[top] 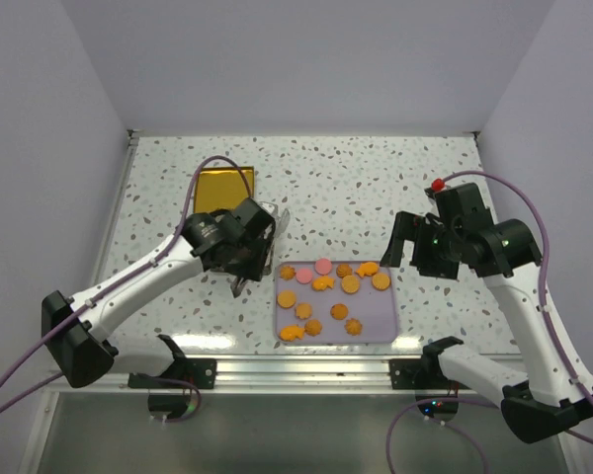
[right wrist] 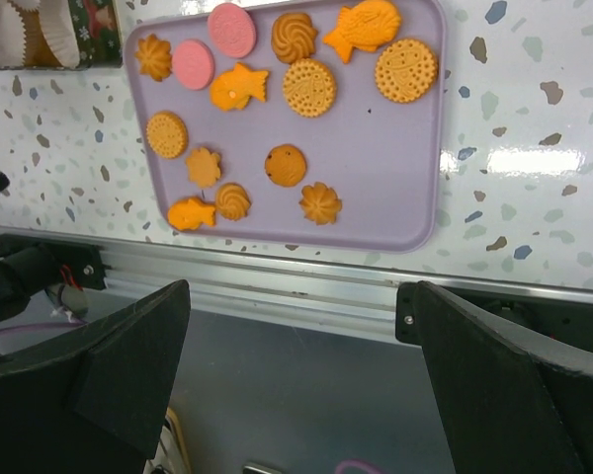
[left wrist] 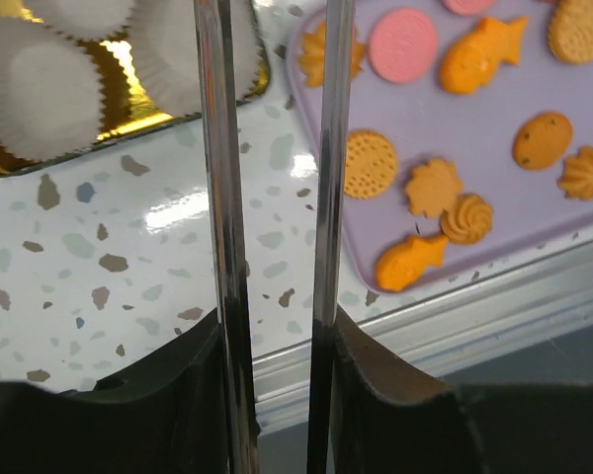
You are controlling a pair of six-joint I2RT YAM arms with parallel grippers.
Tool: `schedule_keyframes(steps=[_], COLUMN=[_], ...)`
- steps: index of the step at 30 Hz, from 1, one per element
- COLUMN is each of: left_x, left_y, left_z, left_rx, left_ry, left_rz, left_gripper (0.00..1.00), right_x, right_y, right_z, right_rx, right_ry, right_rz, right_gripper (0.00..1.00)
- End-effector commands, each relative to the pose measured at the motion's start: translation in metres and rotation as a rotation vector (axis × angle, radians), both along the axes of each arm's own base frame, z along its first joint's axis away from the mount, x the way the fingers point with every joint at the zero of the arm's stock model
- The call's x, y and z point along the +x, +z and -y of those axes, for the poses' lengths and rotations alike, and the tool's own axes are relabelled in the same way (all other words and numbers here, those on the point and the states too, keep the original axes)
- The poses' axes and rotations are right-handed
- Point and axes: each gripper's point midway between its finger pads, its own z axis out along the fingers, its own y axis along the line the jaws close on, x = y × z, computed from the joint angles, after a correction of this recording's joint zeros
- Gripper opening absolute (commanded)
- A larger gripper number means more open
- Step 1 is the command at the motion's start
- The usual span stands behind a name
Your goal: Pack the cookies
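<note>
1. No packing is showing yet: every visible one of the cookies (right wrist: 308, 87) is lying on the lilac tray (right wrist: 376, 168), near edge of the desk (top: 356, 178).
2. The gold box (top: 222, 186), far left, is holding paper cups (left wrist: 40, 89) that are looking empty, though the arm is partly hiding it.
3. The left gripper (left wrist: 277, 341) is clamping empty metal tongs (left wrist: 217, 197); the right gripper (right wrist: 298, 296) is gaping wide.
</note>
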Motion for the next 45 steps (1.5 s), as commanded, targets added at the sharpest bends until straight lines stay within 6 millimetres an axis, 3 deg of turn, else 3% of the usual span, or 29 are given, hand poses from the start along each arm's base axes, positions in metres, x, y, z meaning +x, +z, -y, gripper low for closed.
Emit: schedule_keyframes(steps=[1,7,13,23,40,45], left_x=[-0.022,-0.065,-0.088,-0.084,-0.089,-0.089], left_y=[0.012,-0.005,-0.034,-0.058,-0.075,-0.081], left_z=[0.029,0.062,0.069,0.076,0.075,0.071], left_rx=[-0.072,-0.085,0.003,0.124,0.205,0.237], left_ry=[-0.082,-0.251,-0.325,-0.395,-0.487,-0.489], left_rz=[0.018,-0.038,-0.099,-0.118,-0.156,-0.167], left_gripper=[0.41,0.39,0.4,0.42,0.47,0.43], right_x=[-0.001,-0.008,-0.017,-0.027,-0.03,-0.028], right_y=[-0.001,-0.003,-0.007,-0.007,-0.009,-0.011], right_z=[-0.004,-0.003,-0.002,0.004,0.01,0.01], right_rx=[0.018,0.025,0.037,0.033,0.012,0.011], right_ry=[0.024,0.021,0.012,-0.011,-0.036,-0.038], right_rz=[0.003,-0.005,-0.02,-0.015,-0.016,-0.018], right_gripper=[0.99,0.99,0.99,0.99,0.99,0.99])
